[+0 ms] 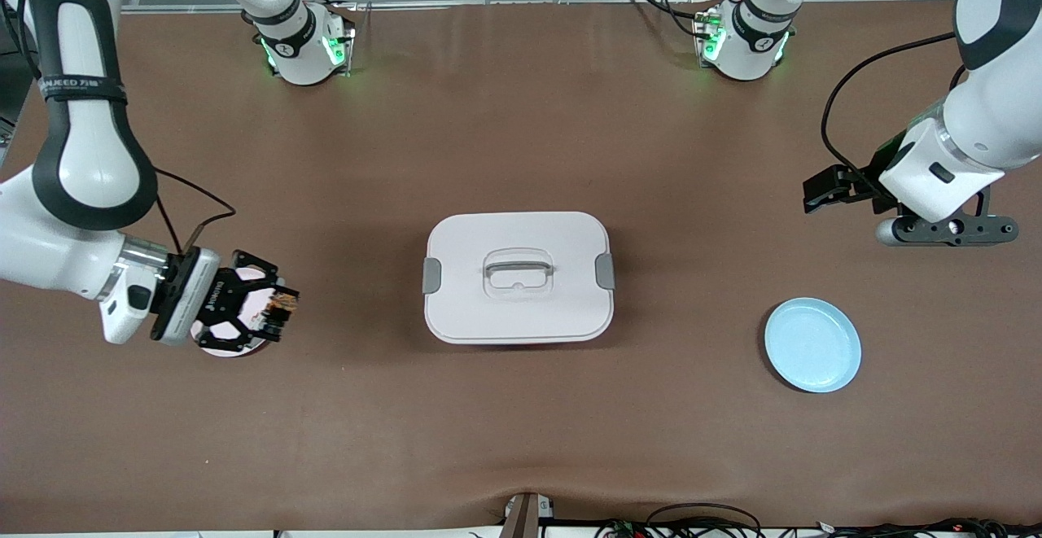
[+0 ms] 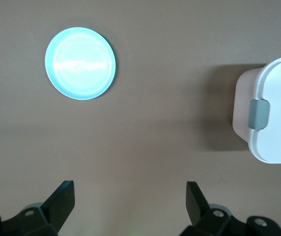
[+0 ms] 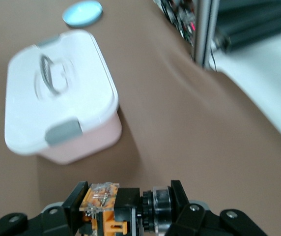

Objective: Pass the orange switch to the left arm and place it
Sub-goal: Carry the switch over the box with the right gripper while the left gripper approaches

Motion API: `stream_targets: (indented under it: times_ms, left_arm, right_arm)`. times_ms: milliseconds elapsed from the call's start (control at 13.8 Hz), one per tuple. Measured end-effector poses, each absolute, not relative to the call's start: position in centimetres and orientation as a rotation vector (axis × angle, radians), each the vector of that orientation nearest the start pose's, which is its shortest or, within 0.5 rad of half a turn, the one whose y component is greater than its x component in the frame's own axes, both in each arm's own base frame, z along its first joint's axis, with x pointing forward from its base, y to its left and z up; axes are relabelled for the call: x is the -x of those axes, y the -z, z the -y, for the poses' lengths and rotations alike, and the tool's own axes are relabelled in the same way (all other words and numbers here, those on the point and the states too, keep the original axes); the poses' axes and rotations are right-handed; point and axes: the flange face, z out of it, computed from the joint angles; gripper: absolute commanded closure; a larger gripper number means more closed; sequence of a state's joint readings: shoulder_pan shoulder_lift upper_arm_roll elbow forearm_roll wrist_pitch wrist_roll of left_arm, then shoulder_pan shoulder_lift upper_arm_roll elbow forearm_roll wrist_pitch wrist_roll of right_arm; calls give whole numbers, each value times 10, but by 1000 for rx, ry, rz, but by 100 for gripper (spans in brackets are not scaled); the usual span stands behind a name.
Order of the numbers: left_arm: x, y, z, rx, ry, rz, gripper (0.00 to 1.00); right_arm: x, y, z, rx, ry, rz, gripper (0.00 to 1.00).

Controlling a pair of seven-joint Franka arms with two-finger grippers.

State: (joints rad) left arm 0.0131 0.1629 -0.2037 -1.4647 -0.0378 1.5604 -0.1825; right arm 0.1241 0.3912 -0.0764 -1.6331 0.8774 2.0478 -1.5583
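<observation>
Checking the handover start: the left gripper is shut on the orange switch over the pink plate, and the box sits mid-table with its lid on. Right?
Wrong arm. In the front view the right gripper holds the orange switch over the pink plate; the left gripper is open. The box is as stated.

A brown table (image 1: 521,155) fills the frame. The white box (image 1: 518,276) sits at its centre, a light blue plate (image 1: 812,344) at lower right, and a pale pink plate (image 1: 220,341) at lower left, mostly hidden
</observation>
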Motion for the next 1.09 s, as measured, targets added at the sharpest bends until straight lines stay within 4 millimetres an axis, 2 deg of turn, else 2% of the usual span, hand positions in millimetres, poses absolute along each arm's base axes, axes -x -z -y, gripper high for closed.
stream_targets:
  times_ms: [217,507,797,941,1086]
  left_arm:
    - [-588,-580,109,3261,-174,12,0]
    - [-588,-584,113,3352,-218,131,0]
    - [-587,-594,121,3401,-212,144,0]
    - [-586,-605,132,3484,-216,134,0]
    - [-582,-621,151,3526,-190,75,0]
  right_arm:
    - [-679,-447,-145,2007,841,1464,89]
    - [-668,-481,-232,1930,937,1516,89]
    - [-644,-491,-303,1922,953,1501,88]
    - [-631,-494,-335,1918,963,1498,88]
    - [-617,-496,-360,1910,955,1493,88]
